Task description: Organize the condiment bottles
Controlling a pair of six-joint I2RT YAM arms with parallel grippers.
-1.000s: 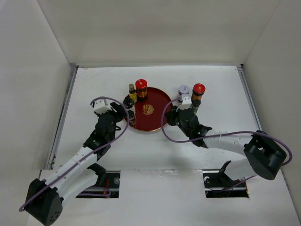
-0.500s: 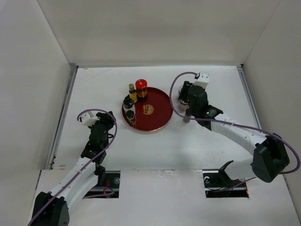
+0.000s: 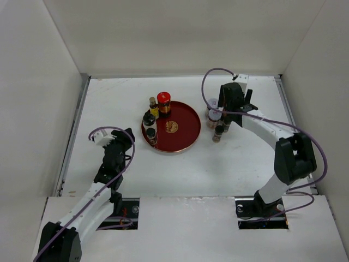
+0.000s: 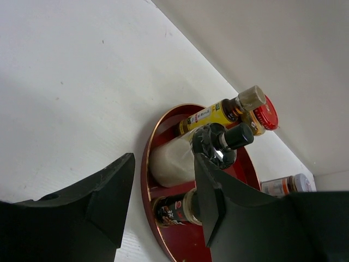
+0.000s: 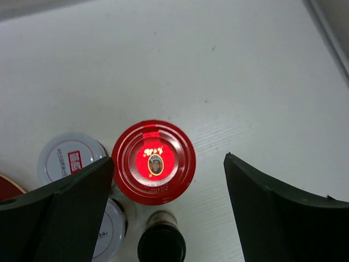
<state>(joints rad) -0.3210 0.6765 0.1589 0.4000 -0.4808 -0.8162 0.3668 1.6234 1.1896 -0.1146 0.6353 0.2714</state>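
left gripper (image 3: 127,137): pulled back from the tray (image 3: 186,115), now well apart
right gripper (image 3: 233,103): swung from the tray's side to above the red-capped jar (image 5: 154,162)

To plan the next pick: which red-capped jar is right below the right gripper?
The red-capped jar on the table, beside white-lidded jars; the other red-capped jar stands on the red tray.

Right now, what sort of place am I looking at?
Likely a robot test booth: white walls box in a table, a left arm and right arm bolted at its edge, bottles on a tray.
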